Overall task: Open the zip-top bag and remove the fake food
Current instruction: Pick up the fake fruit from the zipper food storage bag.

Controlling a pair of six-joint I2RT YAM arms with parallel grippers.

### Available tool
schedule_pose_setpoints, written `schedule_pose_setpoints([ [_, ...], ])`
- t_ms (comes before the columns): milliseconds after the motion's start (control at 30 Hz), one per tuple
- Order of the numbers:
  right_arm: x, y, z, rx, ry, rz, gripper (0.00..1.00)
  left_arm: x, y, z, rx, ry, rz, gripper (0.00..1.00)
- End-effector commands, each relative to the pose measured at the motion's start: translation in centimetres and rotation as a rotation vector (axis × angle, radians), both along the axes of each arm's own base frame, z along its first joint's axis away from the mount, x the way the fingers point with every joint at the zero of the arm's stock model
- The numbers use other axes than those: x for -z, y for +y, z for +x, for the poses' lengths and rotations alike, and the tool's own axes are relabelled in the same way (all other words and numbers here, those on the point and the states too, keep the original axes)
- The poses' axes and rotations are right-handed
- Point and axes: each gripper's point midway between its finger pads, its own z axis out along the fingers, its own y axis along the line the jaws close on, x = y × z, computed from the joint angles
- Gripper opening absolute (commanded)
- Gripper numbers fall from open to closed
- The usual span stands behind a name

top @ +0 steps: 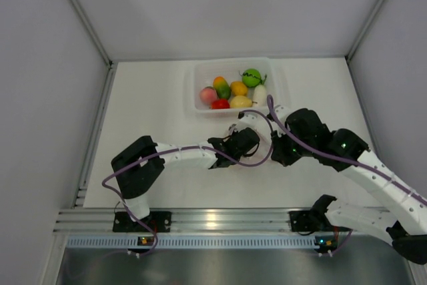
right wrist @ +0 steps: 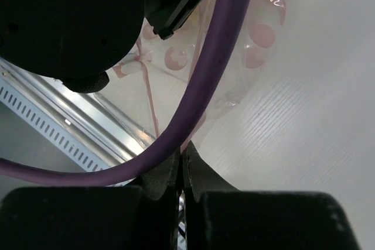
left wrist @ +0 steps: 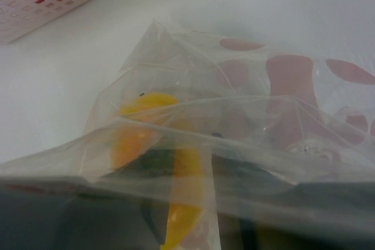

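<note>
The white counter (top: 153,98) carried everything, and the left arm (top: 180,155) and the right arm (top: 373,168) reached in to meet near its middle, just in front of the clear tub (top: 197,91). Most of the fake food (top: 230,91) lay in that tub: pink, orange, green, white, red and yellow pieces crowded together.

The zip-top bag (left wrist: 246,115) sat crumpled between the two tools, its clear film printed with pink spots. From the left wrist it draped right over the camera's foreground. Through the film a yellow piece (left wrist: 146,144) showed, seemingly inside the bag.

The right tool (right wrist: 183,159) was closed tight, its tips meeting where the bag's edge ran down to them, so it looked to be pinching the plastic. The left tool (top: 233,143) was buried under the film, and its jaws stood part open.

To my eye the job was in its emptying stage, with at least one piece left in the bag. The next move would call for the right tool to hold the bag steady. The left would have to find the mouth, reach past the loose film and take the yellow piece without catching plastic along with it.
</note>
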Motion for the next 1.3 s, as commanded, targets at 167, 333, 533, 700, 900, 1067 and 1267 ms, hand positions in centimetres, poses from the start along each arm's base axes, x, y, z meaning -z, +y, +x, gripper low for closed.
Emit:
schedule_pose_setpoints([
  [167,-0.1,-1.1,-1.9,-0.028,0.020,-0.017,0.00,-2.8,2.9,2.3,-0.104,-0.059,0.088,0.37],
  [333,-0.3,-1.3,-1.5,0.000,0.004,-0.017,0.00,-1.8,5.2,1.9,-0.150,-0.028,0.200,0.38],
  [533,-0.8,-1.3,-1.5,0.004,-0.004,0.001,0.00,0.5,5.9,1.9,-0.164,0.034,0.220,0.44],
  [700,-0.9,-1.3,-1.7,-0.002,-0.006,0.003,0.00,2.2,6.1,2.6,-0.188,0.057,0.240,0.53],
  [900,-0.9,-1.3,-1.6,0.000,-0.008,0.001,0.00,3.0,6.6,2.5,-0.203,0.075,0.248,0.59],
  [1067,-0.5,-1.2,-1.4,-0.001,-0.003,-0.006,0.00,2.8,7.4,2.5,-0.211,0.064,0.286,0.60],
  [1267,-0.4,-1.0,-1.2,-0.002,-0.001,-0.013,0.00,3.1,9.5,2.1,-0.243,0.066,0.363,0.61],
])
